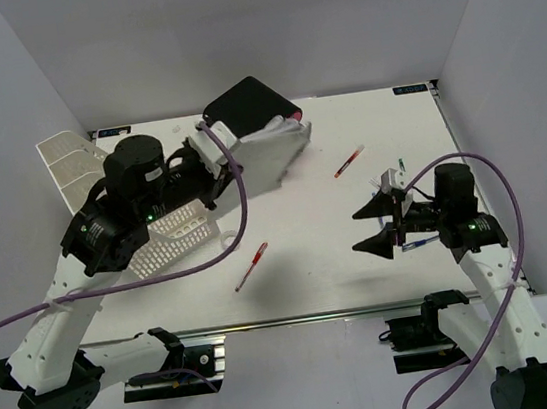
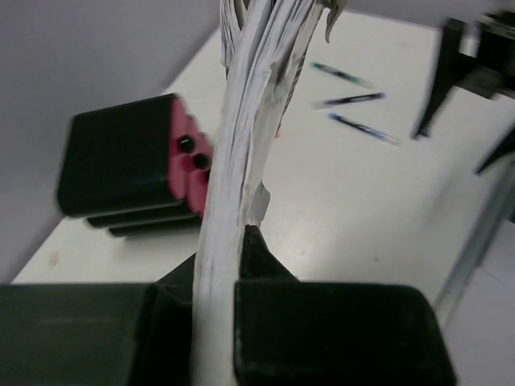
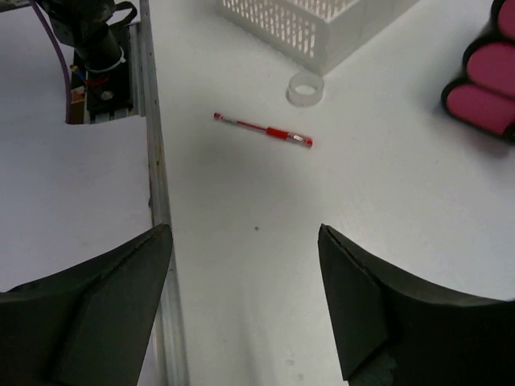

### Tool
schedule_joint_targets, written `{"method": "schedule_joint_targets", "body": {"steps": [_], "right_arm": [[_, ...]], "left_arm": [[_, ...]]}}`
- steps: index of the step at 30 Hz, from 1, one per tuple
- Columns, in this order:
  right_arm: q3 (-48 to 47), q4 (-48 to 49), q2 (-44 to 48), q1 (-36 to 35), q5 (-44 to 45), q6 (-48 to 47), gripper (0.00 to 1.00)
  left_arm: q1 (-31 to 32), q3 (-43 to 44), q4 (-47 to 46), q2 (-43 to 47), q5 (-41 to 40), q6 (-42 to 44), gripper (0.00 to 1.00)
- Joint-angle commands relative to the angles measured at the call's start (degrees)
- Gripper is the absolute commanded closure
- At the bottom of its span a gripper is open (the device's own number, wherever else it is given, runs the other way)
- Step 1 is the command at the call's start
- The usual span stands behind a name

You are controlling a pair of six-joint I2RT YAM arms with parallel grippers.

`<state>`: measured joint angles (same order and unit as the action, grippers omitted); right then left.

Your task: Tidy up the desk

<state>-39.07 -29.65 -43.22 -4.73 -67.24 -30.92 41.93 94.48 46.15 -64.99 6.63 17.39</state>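
The desk (image 1: 332, 267) is a white tabletop with a metal rail (image 1: 298, 317) along its front. My left gripper (image 1: 219, 159) is shut on a stack of white papers (image 1: 272, 154) and holds it raised beside the black-and-pink drawer unit (image 1: 250, 102) at the back. In the left wrist view the papers (image 2: 241, 145) run up between my fingers (image 2: 256, 245), with the drawer unit (image 2: 129, 165) to their left. My right gripper (image 1: 372, 227) is open and empty above the desk's right side; in the right wrist view it (image 3: 245, 233) hovers over bare desk (image 3: 386, 185).
A white mesh tray (image 1: 77, 165) lies at the left, under my left arm. A clear tape ring (image 1: 228, 239) and a red pen (image 1: 251, 266) lie mid-desk, both also in the right wrist view (image 3: 306, 88) (image 3: 263, 130). Another red pen (image 1: 349, 161) and blue pens (image 1: 415, 243) lie right.
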Motion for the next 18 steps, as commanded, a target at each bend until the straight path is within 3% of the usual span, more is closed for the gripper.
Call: {"method": "schedule_joint_targets", "body": {"steps": [1,3,4,7,10,15,18], "right_arm": [[-4.5,11.0,-0.2,-0.1,-5.8,3.9,0.21],[-5.0,19.4,-0.4,-0.3,-7.5,11.0,0.18],[-4.8,31.4,-0.9,-0.3,-7.9,21.1,0.17],[-4.3,49.0,-2.3,-0.9,-6.9,37.6,0.11],[-4.7,61.7,-4.5,-1.5,-6.1,47.3,0.11],[-3.2,80.0,-5.9,-2.9,-7.0,64.6,0.11],[-3.6,81.6,-5.7,-3.5,-6.0,66.9,0.11]], "left_arm": [[0.0,-3.2,-4.0,1.3,17.7,-0.8,1.00],[0.0,-4.7,-5.5,1.3,22.6,-1.7,1.00],[0.0,-6.2,-5.9,1.2,24.0,-1.8,1.00],[0.0,-8.6,-7.9,1.2,28.3,-2.7,1.00],[0.0,-12.2,-11.5,2.1,30.9,-4.5,1.00],[0.0,-17.2,-17.3,2.9,32.3,-7.7,1.00],[0.0,-18.6,-19.4,2.5,32.7,-8.9,1.00]]}}
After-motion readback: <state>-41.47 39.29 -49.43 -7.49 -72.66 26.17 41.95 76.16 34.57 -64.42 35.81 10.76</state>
